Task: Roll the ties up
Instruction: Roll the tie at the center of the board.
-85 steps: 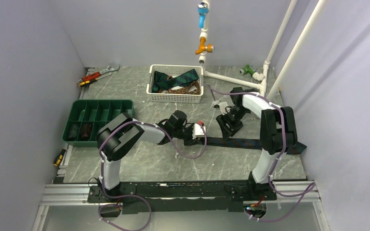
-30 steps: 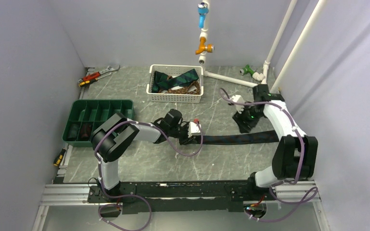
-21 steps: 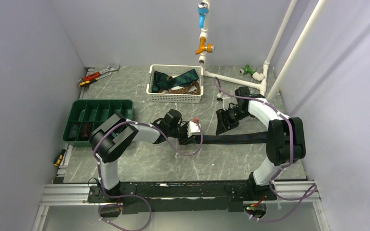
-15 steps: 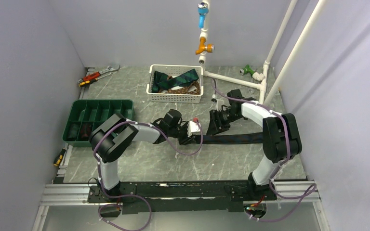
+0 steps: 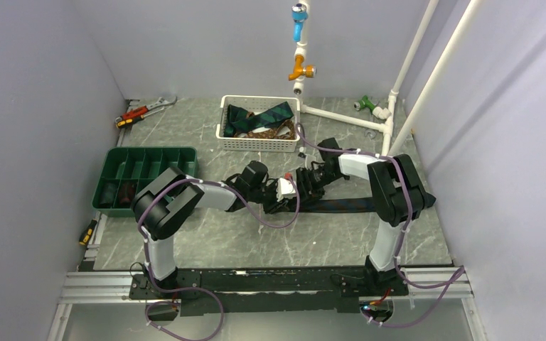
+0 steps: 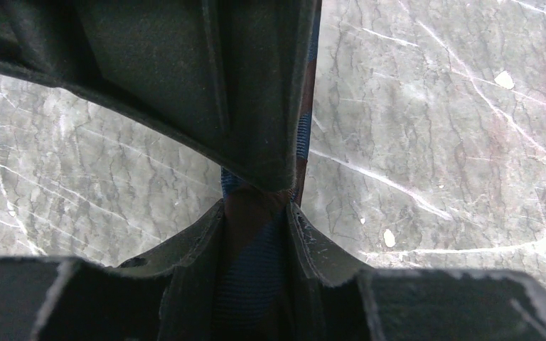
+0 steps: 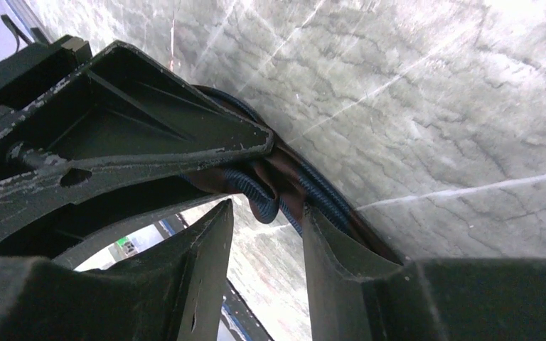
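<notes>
Rolling of 1 striped necktie (image 5: 341, 206), stretched across the table (image 5: 206, 234), looks barely begun: left gripper (image 6: 256, 202) clamps its end, right gripper (image 7: 266, 213) straddles the fold, jaws apart. Next, probably: pinch there, wind tightly.

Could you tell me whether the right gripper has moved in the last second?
Yes. The right gripper has moved left, from near the upright white pipe to just below the white basket, at its right corner.

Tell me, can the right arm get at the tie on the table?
Likely yes: the right gripper sits at the tie, fingers either side of it, beside the left gripper pinching it.
</notes>
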